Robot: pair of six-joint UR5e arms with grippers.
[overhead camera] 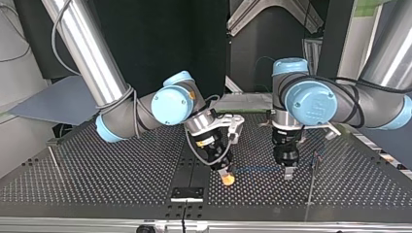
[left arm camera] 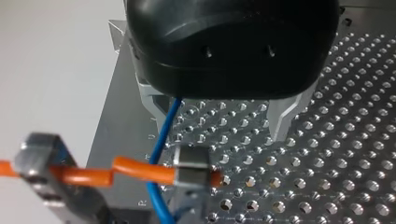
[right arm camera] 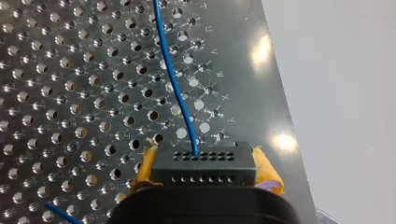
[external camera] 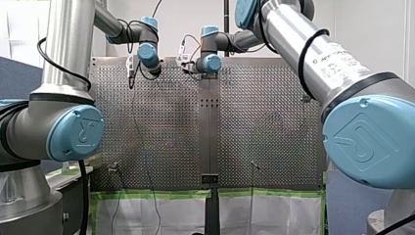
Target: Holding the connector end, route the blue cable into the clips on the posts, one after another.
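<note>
Our right end effector is down near the middle of the desk, close to the edge that lies farthest away in the front view. In its wrist view the yellow pads are clamped on either side of the black connector, so it is gripping the connector end. The blue cable leaves the connector's face and runs away from it low over the perforated surface.

Just beside it, along the same edge, is our left end effector. Its metal fingers are spread wide, so it is open. The cable comes out from under its black body close to one finger and passes down between the two without being pinched. In the top view a faint stretch of blue runs level between the two end effectors.

Ahead of the left fingers, an orange strip between two grey blocks crosses the cable. It is blurred and we cannot say what it is.

A thin post is near the left end effector, on the side away from the right one. Another post is well apart, towards the desk's opposite side edge. We cannot tell whether the cable sits in any clip.
</note>
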